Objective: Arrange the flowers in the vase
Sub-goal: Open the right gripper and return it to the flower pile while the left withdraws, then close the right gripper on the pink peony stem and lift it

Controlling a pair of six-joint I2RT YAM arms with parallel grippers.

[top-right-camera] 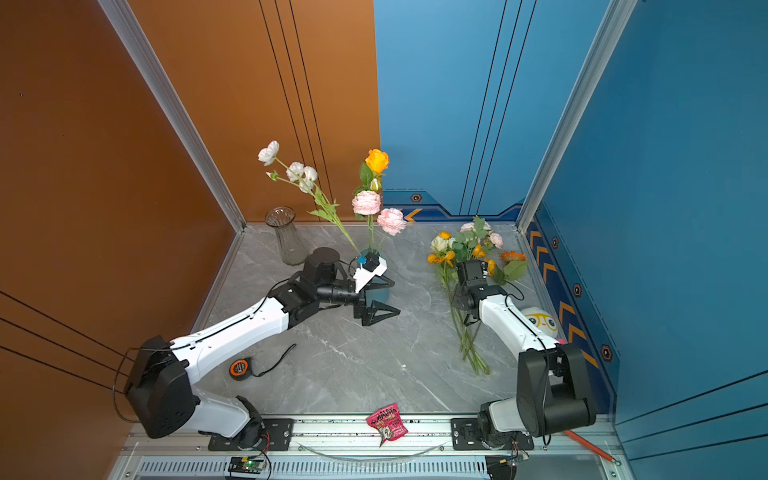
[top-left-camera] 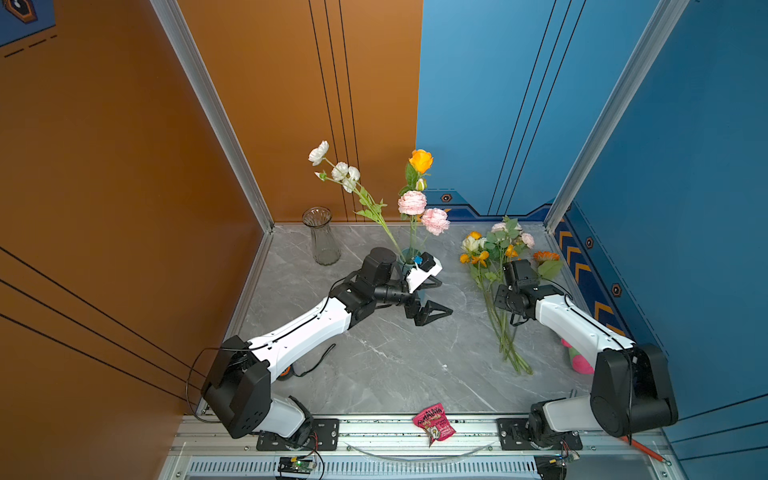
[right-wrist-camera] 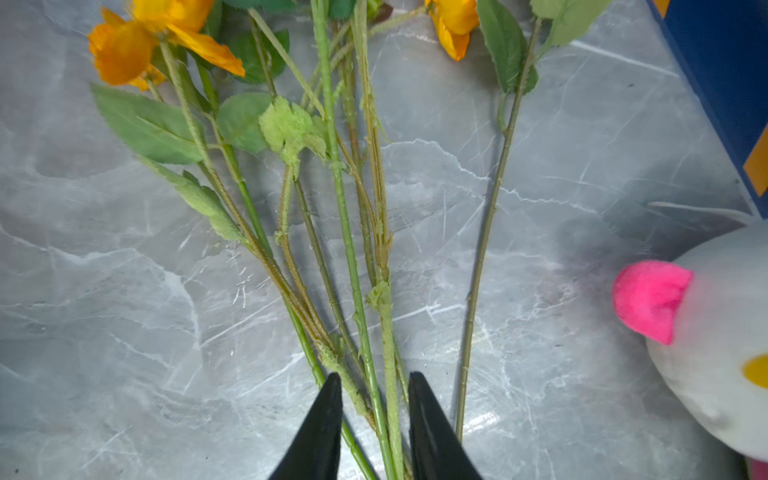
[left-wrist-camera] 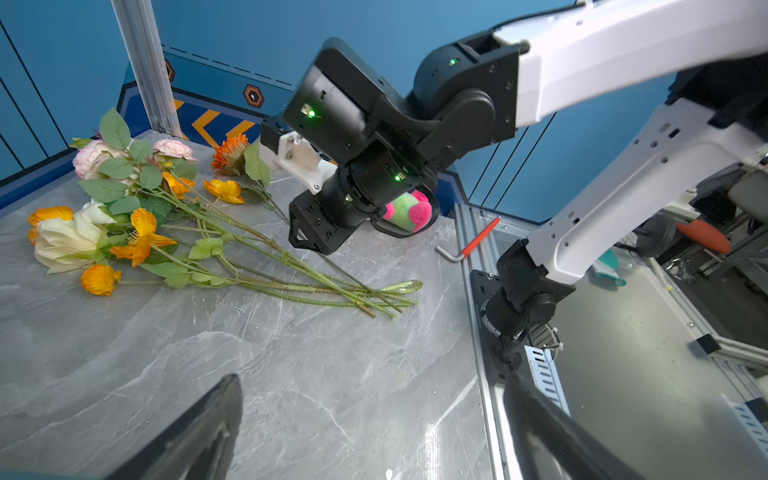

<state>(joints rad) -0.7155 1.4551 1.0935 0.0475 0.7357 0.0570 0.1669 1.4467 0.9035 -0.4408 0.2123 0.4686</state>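
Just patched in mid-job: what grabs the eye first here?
Tall artificial flowers with white, pink and orange blooms stand in a teal vase mid-back on the grey marble table. A loose bunch of green-stemmed flowers lies to the right, the right gripper hovering above some stems.

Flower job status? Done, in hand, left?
Done: white, pink and orange flowers stand in the blue vase; left gripper open near it. In hand: nothing, right gripper hovers above stems of the loose pile. Left: that whole pile on the table; glass vase empty.
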